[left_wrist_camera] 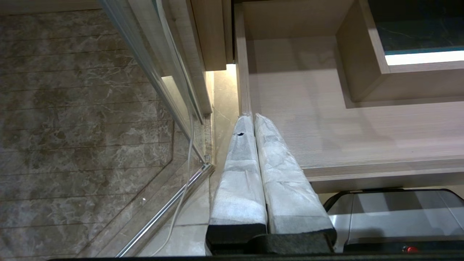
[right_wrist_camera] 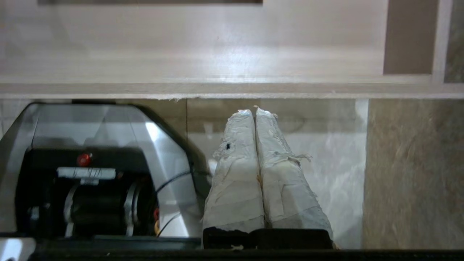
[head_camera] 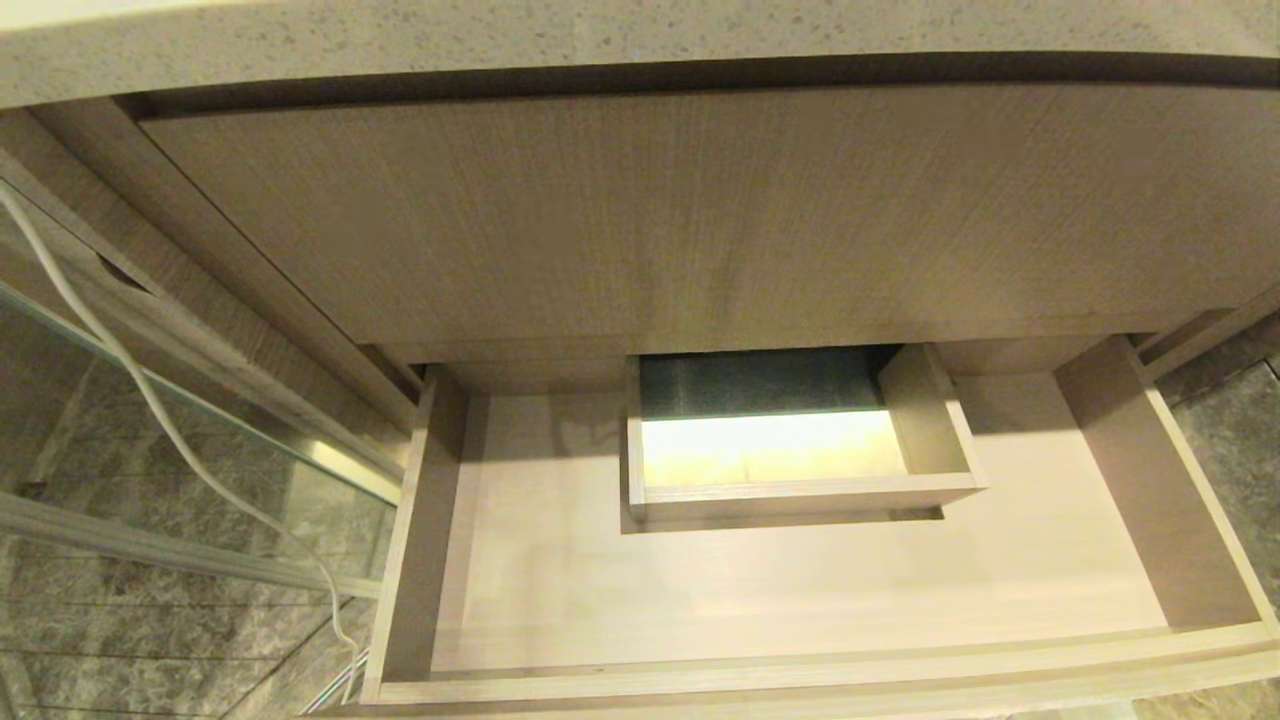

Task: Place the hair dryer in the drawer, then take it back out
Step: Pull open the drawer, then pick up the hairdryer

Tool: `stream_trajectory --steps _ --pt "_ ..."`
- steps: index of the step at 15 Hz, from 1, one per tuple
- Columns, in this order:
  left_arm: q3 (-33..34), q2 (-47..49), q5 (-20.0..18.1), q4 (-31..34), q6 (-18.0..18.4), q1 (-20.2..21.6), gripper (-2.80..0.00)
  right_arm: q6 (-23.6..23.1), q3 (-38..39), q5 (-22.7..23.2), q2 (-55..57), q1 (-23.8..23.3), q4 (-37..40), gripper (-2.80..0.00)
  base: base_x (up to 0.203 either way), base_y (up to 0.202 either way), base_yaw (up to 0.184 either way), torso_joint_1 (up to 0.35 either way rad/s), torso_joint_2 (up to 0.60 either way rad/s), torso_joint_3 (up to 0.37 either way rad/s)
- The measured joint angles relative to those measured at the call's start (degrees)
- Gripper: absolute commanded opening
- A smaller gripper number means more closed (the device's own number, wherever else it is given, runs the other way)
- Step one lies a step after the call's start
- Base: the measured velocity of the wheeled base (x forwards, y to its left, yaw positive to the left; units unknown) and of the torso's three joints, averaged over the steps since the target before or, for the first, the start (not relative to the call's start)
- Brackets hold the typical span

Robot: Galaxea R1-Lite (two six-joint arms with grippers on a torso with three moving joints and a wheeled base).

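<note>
drawer (head_camera: 800,590): pale light-brown wood grain, boxed cut-out (head_camera: 800,490) same finish. Front panel (head_camera: 700,210): darker brown grain. Countertop (head_camera: 600,40): speckled grey-beige. Floor (left_wrist_camera: 72,108): mottled grey-brown marble tile. Cable (head_camera: 150,400): white. Left gripper (left_wrist_camera: 253,119) and right gripper (right_wrist_camera: 253,114) fingers: wrapped in white, black bases.

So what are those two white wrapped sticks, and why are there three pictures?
They are a robot's jaws. The robot has two arms, each with a camera behind its fingers, plus one camera on its head. The head picture looks down into the wide, light-brown wooden drawer, pulled open, with a boxed hole in its floor. No hair dryer shows anywhere. The left gripper hangs beside the drawer's corner, jaws shut, holding nothing. The right gripper sits below the drawer's front edge, also shut and empty.
</note>
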Motion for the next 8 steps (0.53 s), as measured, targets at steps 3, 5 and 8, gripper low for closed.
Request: stream_trajectory --steps 3,5,8 --pt "0.0 0.0 0.0 0.0 0.0 0.0 -2.8 0.2 5.2 -5.2 -10.1 2.6 -7.0 -2.8 0.0 0.0 0.0 0.0 0.0 0.0" --pt "0.0 0.0 0.0 0.0 0.0 0.0 -2.8 0.2 7.6 -6.6 -14.8 3.3 -11.8 -2.8 0.0 0.0 0.0 0.0 0.0 0.0" --pt "0.0 0.0 0.0 0.0 0.0 0.0 -2.8 0.8 10.7 -4.9 -17.8 3.6 -20.2 -2.8 0.0 0.0 0.0 0.0 0.0 0.0"
